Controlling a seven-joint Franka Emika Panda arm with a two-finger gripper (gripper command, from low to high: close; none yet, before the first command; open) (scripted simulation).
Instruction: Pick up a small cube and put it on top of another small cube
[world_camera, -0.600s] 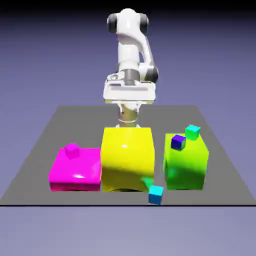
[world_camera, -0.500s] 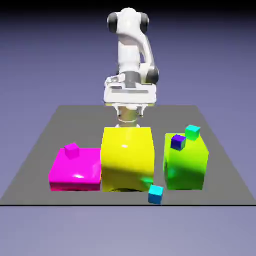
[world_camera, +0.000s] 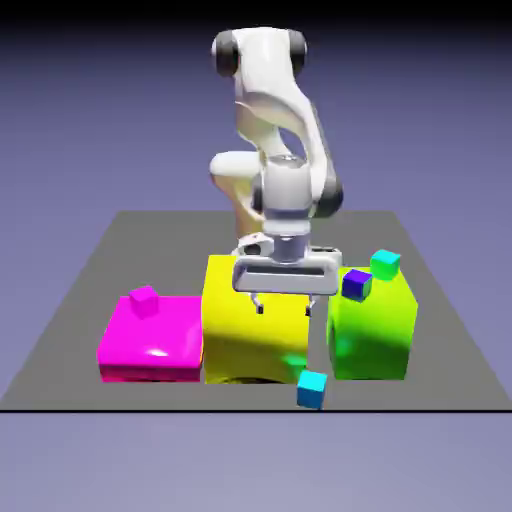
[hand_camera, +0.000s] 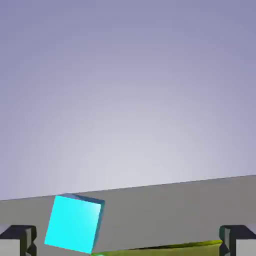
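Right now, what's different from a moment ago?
The arm has reached out toward the camera, bringing its open end effector in front of the yellow block. Nothing was grasped or released. The coloured blocks and small cubes stayed put.

Exterior view faces robot from above; both views share cyan cube (world_camera: 311, 390)

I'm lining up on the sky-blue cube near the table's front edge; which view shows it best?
The hand view: the sky-blue cube appears large there, whole, toward the left between the open fingertips. The exterior view shows it small, but places it on the table by the yellow block.
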